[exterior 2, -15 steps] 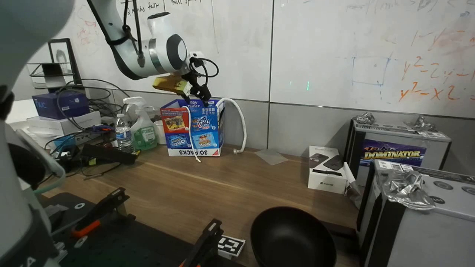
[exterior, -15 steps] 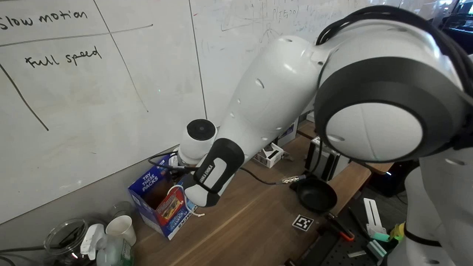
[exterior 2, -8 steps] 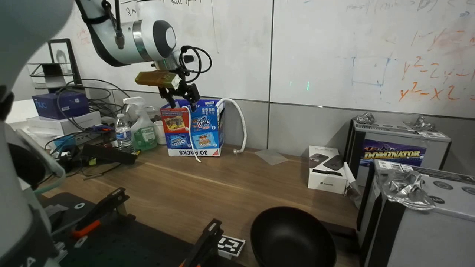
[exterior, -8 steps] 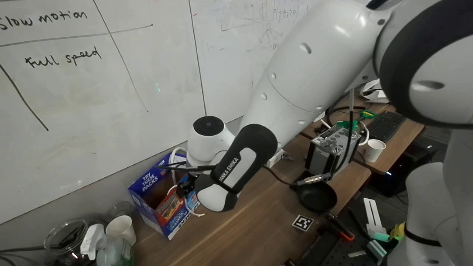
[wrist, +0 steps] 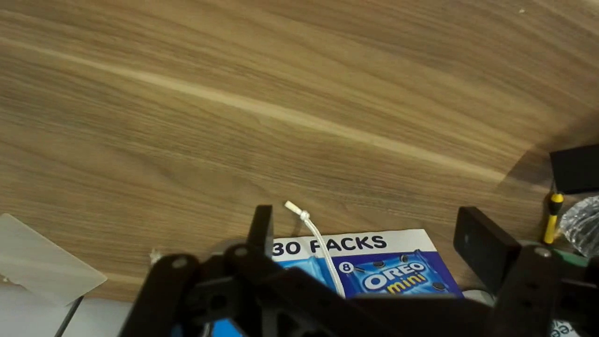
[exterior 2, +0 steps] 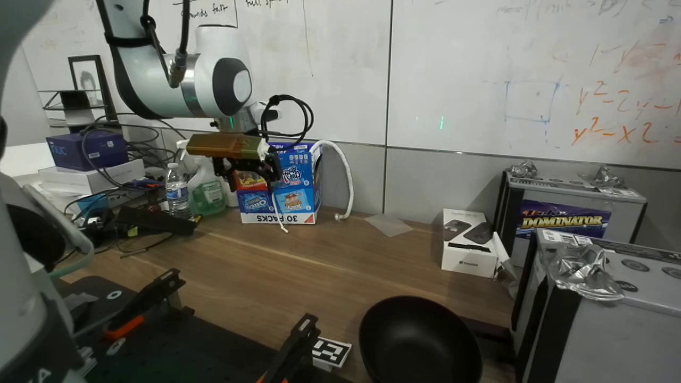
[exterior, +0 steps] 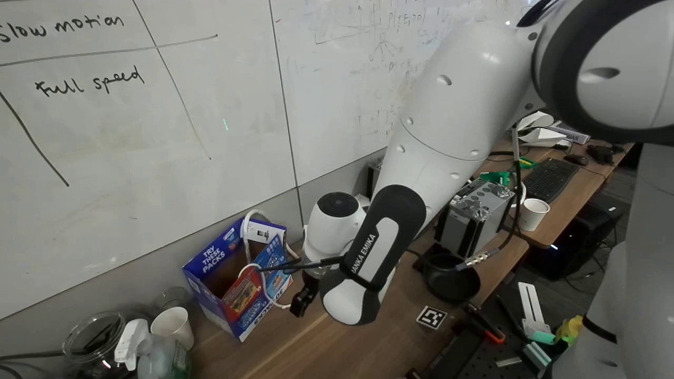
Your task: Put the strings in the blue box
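The strings (exterior 2: 350, 183) are only partly in the box (exterior 2: 293, 183). In both exterior views one end hangs over the front panel, down toward the counter (exterior 2: 362, 260), and another part arches out over the side. The hand (wrist: 364, 229) is outside, in front of this panel; its fingers (wrist: 485, 252) stand wide apart and hold nothing. Probably the next step is to take the front end and lift it over the rim.

Several things could fail here. This end hangs very close to the panel, so the fingers may pinch both, and then the box would be dragged or tipped. The end is thin, so a grip near its tip may slip. If both ends belong to one string, which I cannot tell, pulling one may draw out more from inside. The arch suggests stiffness, so it may spring out across the rim. Finally, the spray bottle (exterior 2: 206, 194) stands near the box; a sideways move could knock it over.
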`<state>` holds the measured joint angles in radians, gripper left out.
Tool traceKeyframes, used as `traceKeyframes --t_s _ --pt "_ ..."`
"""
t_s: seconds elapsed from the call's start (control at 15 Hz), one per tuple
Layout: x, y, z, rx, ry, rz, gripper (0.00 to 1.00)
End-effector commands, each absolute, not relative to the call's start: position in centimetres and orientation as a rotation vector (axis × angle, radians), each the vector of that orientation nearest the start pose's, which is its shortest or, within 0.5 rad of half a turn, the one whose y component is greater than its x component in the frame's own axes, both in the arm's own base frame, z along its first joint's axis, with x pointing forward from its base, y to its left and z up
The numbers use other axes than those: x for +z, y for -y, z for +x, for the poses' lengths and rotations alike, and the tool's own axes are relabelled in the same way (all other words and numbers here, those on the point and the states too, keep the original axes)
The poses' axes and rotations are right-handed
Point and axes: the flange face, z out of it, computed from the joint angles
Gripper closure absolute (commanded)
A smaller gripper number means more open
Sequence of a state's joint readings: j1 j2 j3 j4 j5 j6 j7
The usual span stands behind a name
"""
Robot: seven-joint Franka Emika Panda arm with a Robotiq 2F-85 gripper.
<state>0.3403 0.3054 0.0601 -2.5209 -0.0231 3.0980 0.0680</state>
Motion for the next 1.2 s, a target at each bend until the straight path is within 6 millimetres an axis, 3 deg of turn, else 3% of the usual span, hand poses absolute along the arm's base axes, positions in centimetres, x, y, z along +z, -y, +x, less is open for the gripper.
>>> traceKeyframes --t_s 0.0,0.53,0.87,1.13 --pt "16.9 -17.6 44.2 -0.470 0.634 -2.927 0.00" --pt "9.9 -17.3 47.4 -0.564 0.782 -2.806 0.00" --pt "6.3 -19.5 50.2 -0.559 0.826 -2.772 0.00" --pt "4.8 -20.4 52.3 -0.595 0.850 -2.773 0.00"
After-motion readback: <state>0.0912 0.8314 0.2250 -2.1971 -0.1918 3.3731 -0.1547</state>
